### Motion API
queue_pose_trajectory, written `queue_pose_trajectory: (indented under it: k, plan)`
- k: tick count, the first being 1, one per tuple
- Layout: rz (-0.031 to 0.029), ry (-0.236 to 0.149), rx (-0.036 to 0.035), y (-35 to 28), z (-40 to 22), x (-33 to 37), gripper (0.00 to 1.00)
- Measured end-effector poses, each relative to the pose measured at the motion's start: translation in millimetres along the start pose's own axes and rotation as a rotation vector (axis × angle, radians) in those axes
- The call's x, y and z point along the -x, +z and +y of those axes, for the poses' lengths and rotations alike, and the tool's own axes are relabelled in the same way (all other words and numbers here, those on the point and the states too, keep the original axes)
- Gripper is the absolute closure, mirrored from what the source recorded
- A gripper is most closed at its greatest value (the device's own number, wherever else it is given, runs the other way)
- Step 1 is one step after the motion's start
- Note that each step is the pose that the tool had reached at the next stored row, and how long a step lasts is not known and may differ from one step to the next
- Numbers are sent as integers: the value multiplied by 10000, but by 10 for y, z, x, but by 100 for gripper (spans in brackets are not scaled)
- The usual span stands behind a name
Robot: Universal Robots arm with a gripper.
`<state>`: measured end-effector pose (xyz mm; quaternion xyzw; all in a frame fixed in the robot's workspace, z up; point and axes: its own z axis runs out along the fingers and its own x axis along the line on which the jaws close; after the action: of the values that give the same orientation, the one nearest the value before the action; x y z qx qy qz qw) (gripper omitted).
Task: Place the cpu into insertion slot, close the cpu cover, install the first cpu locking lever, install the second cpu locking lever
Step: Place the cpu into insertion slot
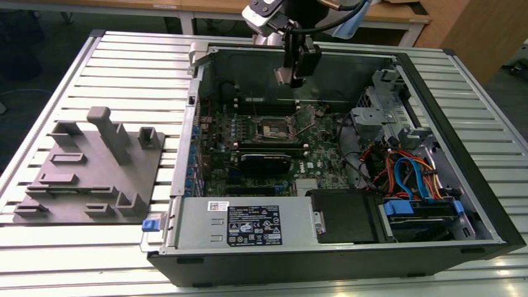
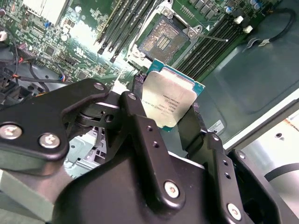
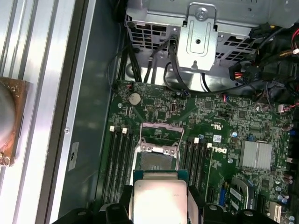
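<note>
Overhead, the hand (image 1: 295, 77) hangs pointing downward into the open computer case (image 1: 330, 266), which lies on the slatted counter (image 1: 123, 68); in the exterior view it sits over the end of the case nearest the counter's far edge. Its fingers are closed part-way on the cpu (image 2: 169, 100) — gripped by two opposite edges, pale metal face showing in both wrist views. Beneath, the insertion slot (image 3: 156, 162) lies bare on the green board, the cpu cover (image 3: 161, 125) swung up and open — the cpu is held clear above the slot, not touching it.
</note>
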<state>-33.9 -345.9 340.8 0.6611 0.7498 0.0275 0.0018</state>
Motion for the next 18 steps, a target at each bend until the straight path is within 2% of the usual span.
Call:
queue_pose_trajectory:
  k: [18]
  plan:
    - [-7, 145, 4, 35, -8, 0, 46]
